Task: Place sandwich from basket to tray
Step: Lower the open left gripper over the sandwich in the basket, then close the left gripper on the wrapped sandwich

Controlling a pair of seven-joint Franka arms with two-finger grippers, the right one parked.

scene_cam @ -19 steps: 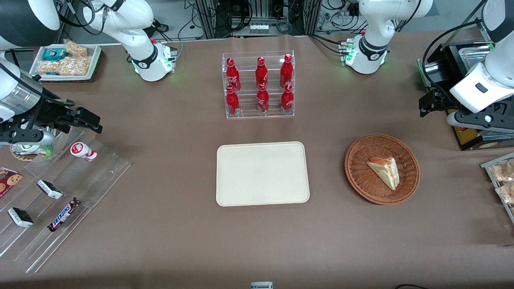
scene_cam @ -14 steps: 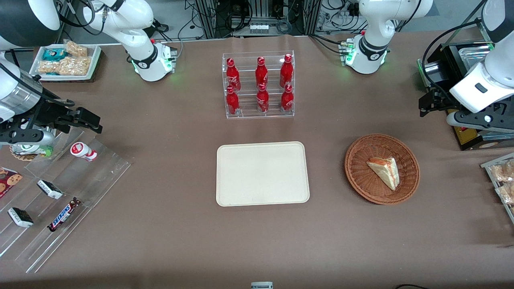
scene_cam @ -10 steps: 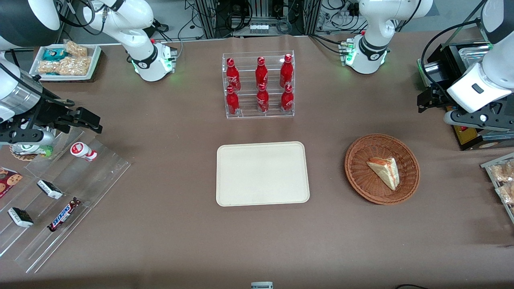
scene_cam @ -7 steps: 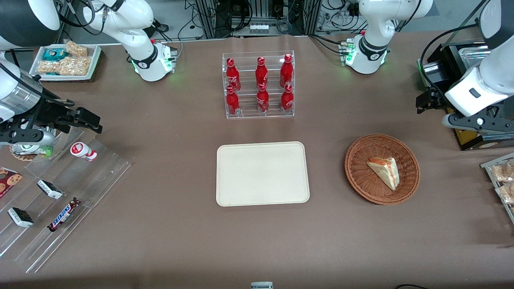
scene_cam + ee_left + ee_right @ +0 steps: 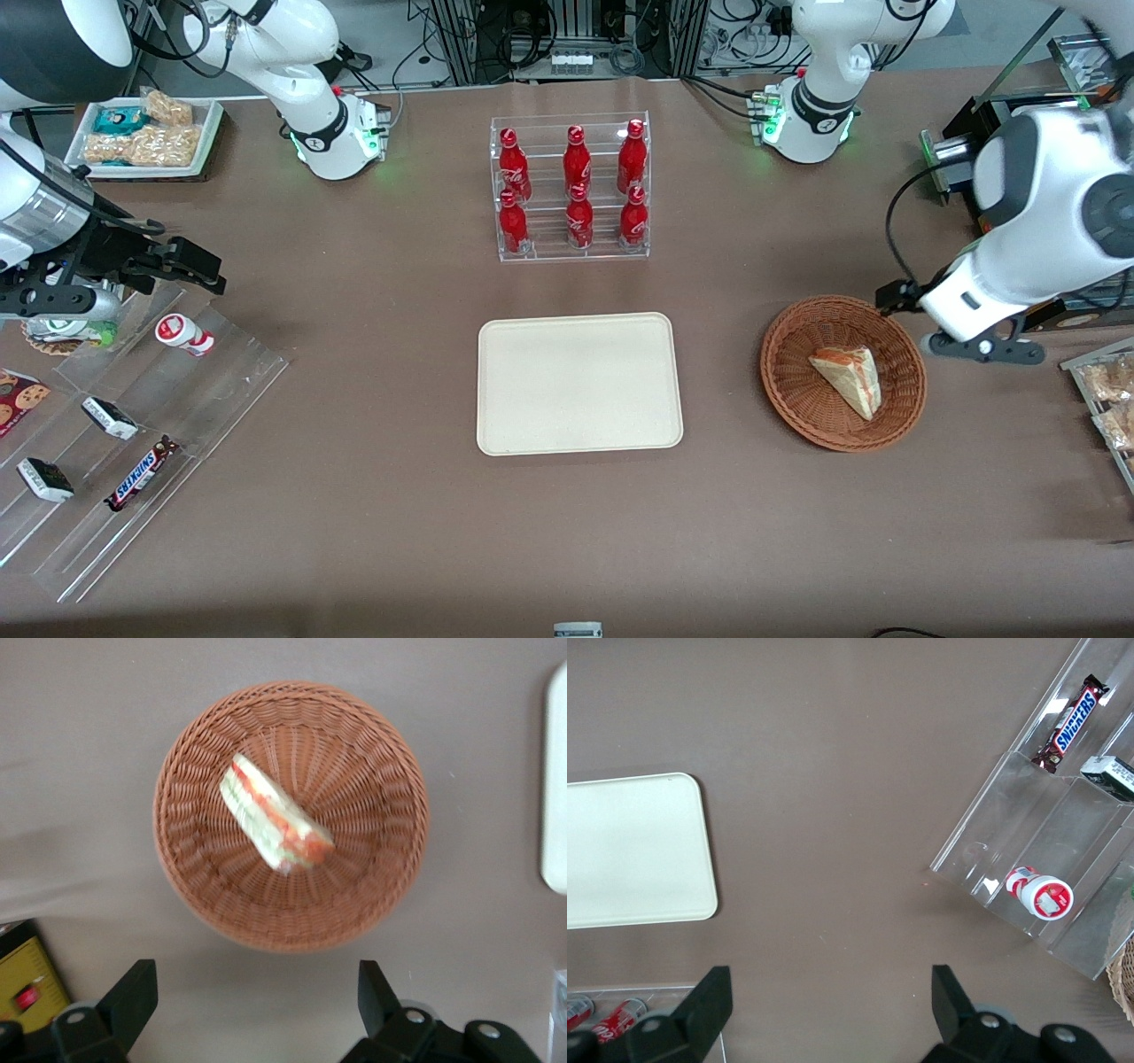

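Cream tray (image 5: 579, 383) sits bare mid-table. Wicker basket (image 5: 788, 403) lies toward working arm's end, wrapped sandwich wedge (image 5: 849, 379) inside it at about the centre. Left gripper (image 5: 252, 1014) hangs above basket's rim at 1 o'clock in front view; fingers (image 5: 133, 997) spread wide, holding nothing, touching nothing.
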